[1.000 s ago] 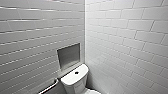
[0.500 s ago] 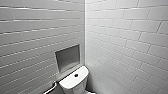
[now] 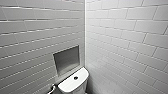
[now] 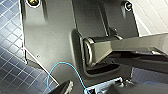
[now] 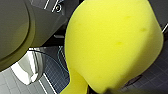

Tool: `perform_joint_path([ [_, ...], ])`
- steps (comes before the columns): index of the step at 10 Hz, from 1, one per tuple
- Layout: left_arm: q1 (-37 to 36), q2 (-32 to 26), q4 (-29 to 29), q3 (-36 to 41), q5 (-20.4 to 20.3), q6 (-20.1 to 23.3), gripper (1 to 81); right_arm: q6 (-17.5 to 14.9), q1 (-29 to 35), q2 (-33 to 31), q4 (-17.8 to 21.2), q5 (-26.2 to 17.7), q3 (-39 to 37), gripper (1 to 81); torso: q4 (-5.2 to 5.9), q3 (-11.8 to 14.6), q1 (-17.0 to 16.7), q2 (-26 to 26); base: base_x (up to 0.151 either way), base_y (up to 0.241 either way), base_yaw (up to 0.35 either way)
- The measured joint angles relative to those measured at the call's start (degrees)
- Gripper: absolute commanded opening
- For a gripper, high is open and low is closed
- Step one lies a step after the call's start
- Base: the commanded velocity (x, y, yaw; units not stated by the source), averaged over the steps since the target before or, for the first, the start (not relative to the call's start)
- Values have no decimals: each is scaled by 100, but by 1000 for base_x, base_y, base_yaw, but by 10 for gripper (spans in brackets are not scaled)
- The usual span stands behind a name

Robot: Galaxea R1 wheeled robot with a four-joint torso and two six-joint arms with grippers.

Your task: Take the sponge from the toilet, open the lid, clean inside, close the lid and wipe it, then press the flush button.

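Note:
The toilet shows as a white tank in the corner, at the lower edge of the head view, which cuts it off below the tank. The small dark flush button sits in the middle of the tank cover. The bright yellow sponge looms very close in the right wrist view, and my right gripper is shut on it, above dark blue floor tiles. In the left wrist view nothing is held, and my left gripper is open.
Two white tiled walls meet in a corner right behind the tank. A grey recessed niche is set in the left wall above the tank. A metal fitting sticks out beside the tank. The floor is dark blue small tiles.
The whole head picture has shifted slightly, so the tank now sits a little lower in it; that is the camera moving. Nothing else differs.

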Motion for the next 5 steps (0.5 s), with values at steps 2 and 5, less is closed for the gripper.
perform_joint_path([
  [2,-28,0,0,0,-1,1,811,0,13,-2,2,2,-2,10,0,0,4,0,0,0,0],
  [5,20,-50,0,90,21,1,811,0,0,-116,2,-5,127,10,0,0,0,0,0,0,0],
])
